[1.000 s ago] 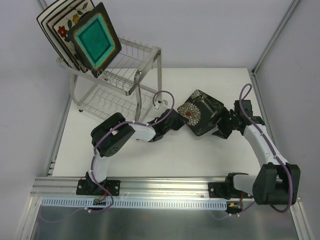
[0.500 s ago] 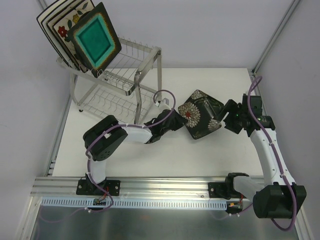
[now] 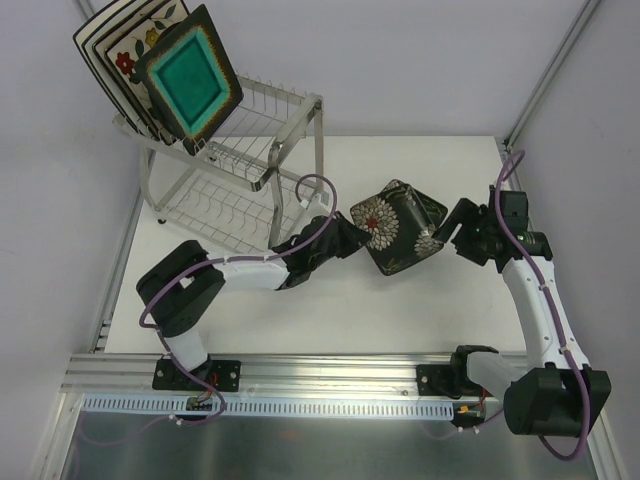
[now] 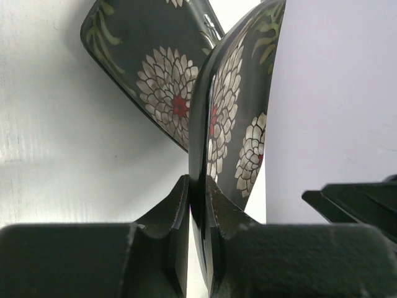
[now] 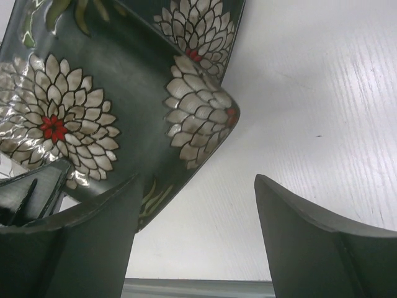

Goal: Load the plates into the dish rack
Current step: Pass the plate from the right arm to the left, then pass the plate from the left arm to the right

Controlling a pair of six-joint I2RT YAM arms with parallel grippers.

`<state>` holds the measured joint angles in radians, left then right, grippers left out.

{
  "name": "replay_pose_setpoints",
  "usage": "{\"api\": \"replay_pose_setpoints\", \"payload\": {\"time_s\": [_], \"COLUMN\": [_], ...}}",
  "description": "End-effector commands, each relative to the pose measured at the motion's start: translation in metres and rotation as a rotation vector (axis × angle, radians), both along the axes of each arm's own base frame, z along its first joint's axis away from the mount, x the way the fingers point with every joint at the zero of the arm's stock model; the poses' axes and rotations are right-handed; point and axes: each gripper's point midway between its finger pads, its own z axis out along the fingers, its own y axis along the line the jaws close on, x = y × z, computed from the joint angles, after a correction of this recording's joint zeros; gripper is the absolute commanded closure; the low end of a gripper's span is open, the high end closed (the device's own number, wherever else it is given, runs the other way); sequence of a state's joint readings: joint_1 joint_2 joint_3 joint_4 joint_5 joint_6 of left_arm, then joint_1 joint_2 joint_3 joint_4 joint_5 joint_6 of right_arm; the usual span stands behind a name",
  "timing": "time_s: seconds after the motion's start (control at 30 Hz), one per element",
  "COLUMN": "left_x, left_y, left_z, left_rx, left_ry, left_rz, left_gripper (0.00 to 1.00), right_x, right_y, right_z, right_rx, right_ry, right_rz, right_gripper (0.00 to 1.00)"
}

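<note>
Handover status: the right gripper (image 3: 452, 224) has released the dark plate with white blooms (image 3: 398, 228) and drawn back to the right. In the right wrist view its jaws stand wide apart, with the plate's corner just beyond the left finger and nothing pinched between them. The left gripper (image 3: 352, 236) is clamped hard on the plate's left rim, which is seen edge-on between its fingers (image 4: 170, 214) in the left wrist view. Compared with a second ago, the left arm has stretched out, its elbow has swung left, and the plate has risen and is held tilted over the table (image 3: 440, 300), right of centre. Whether its lower edge touches the table cannot be told. The plate is now carried by the left arm alone. The dish rack (image 3: 318, 130) stands at the far left. The other plates (image 3: 190, 85) stand upright at the left end of its upper tier, with free slots to their right. Judged remaining work: carry this plate to the rack and seat it upright in a free slot. The single rim grip may allow it to swing.
</note>
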<state>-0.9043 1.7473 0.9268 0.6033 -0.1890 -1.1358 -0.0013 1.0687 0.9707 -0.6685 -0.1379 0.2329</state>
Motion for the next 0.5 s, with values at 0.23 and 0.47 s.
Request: {"api": "replay_pose_setpoints", "payload": {"time_s": [0.23, 0.47], "left_x": [-0.028, -0.049], "left_y": [0.008, 0.028], "left_z": [0.128, 0.138], "left_rx": [-0.341, -0.371], "left_ry": [-0.136, -0.130], "left_rz": [-0.052, -0.073], "left_gripper": [1.00, 1.00], "right_x": [0.015, 0.015], "right_y": [0.000, 0.025], "right_z": [0.016, 0.030], "right_rx": [-0.014, 0.071], "right_ry": [-0.113, -0.200], "right_rz": [0.069, 0.211], "right_gripper": [0.22, 0.21]}}
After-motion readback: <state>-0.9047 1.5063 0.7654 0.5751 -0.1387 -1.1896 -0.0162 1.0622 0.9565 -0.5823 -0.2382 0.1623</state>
